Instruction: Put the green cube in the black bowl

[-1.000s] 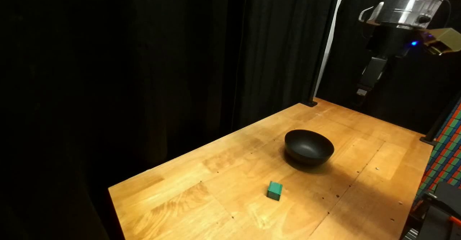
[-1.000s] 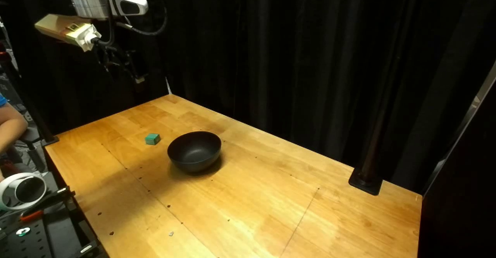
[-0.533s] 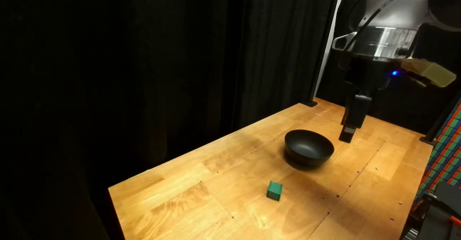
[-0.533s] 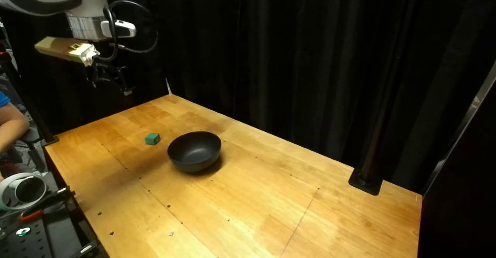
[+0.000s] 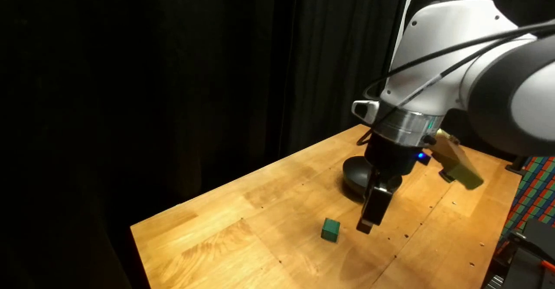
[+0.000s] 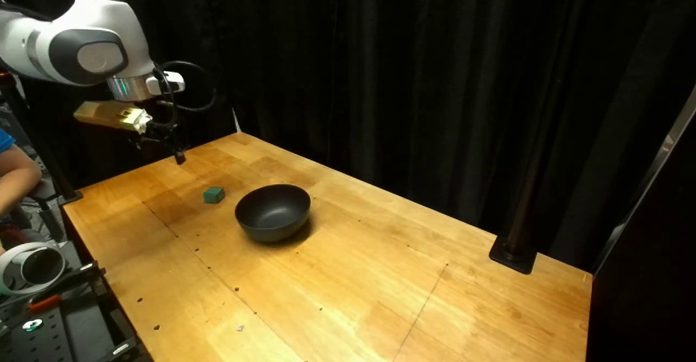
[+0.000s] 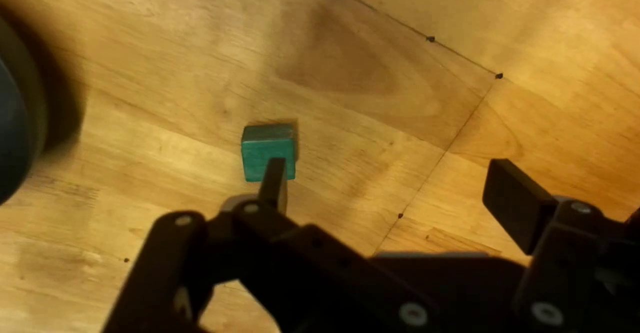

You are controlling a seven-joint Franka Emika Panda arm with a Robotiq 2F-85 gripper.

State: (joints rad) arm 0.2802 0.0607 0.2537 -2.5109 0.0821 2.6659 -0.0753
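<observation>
The green cube (image 5: 331,230) lies on the wooden table, apart from the black bowl (image 5: 356,175). The cube (image 6: 213,195) and the bowl (image 6: 273,216) also show in an exterior view, where the bowl's inside looks empty. My gripper (image 5: 366,224) hangs above the table near the cube and hides part of the bowl in that view. In the wrist view my gripper (image 7: 395,188) is wide open with nothing between its fingers. The cube (image 7: 256,157) appears past the left fingertip, which covers a corner of it. The bowl (image 7: 15,123) is cut off at the left edge.
The wooden table (image 6: 370,275) has a black post base (image 6: 513,256) near its far edge. Black curtains (image 6: 408,79) hang behind it. A dark side cart with a white ring-shaped object (image 6: 32,268) and a person's arm (image 6: 16,180) are at the left edge.
My gripper and arm have moved down toward the table and closer to the cube. The cube and the bowl have stayed in place.
</observation>
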